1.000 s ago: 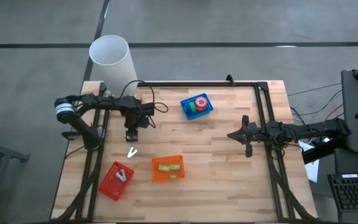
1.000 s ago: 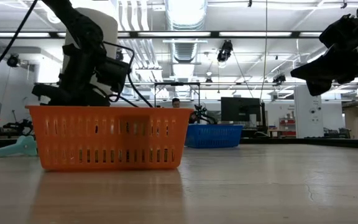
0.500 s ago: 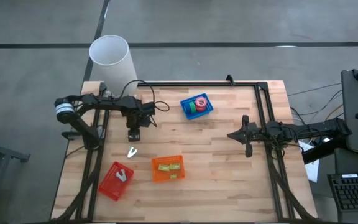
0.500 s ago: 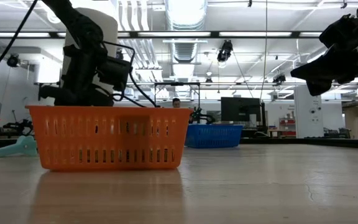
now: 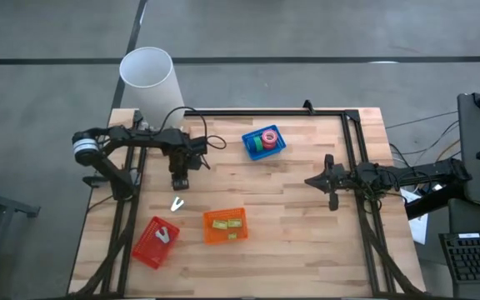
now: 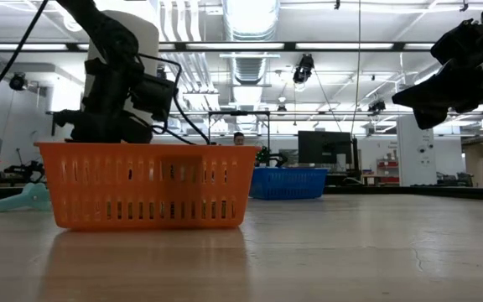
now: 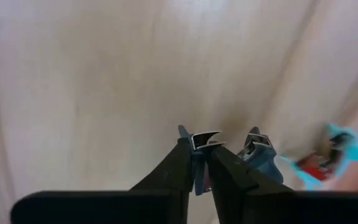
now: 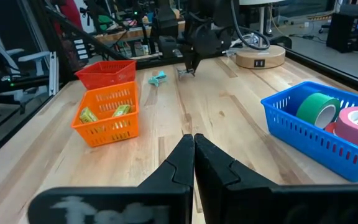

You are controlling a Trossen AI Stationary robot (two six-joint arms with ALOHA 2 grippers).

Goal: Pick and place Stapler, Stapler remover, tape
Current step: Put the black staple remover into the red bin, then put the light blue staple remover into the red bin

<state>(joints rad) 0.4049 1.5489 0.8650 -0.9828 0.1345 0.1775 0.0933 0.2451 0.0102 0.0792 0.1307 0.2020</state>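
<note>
My left gripper [image 5: 177, 181] points down at the table's left half, shut on a blue stapler remover [image 7: 263, 163] with metal claws. A teal stapler remover [image 5: 177, 203] lies flat on the wood just nearer, beside the red basket [image 5: 150, 247], which holds another remover [image 5: 166, 235]. The orange basket [image 5: 225, 236] holds yellow-green staplers [image 5: 222, 223]. Tape rolls [image 5: 265, 139] sit in the blue basket [image 5: 275, 151] at the far middle. My right gripper [image 5: 310, 180] hovers shut at the right side. My left gripper pinches one blue arm [image 7: 197, 175] of the stapler remover between its two fingers, coming from above and pointing down. That arm's metal claw [image 7: 205, 138] shows at the fingertips. The remover's other arm [image 7: 257, 149] stands outside one finger. Whether it is clear of the table I cannot tell.
A lamp with a tall white cylinder shade [image 5: 150, 79] stands at the table's far left corner. A black frame rail [image 5: 269, 111] runs along the far edge and down both sides. Bare wood lies between the baskets and my right arm.
My left hand has rolled a little in place, as the low view shows. The baskets and the teal remover have kept where they were.
</note>
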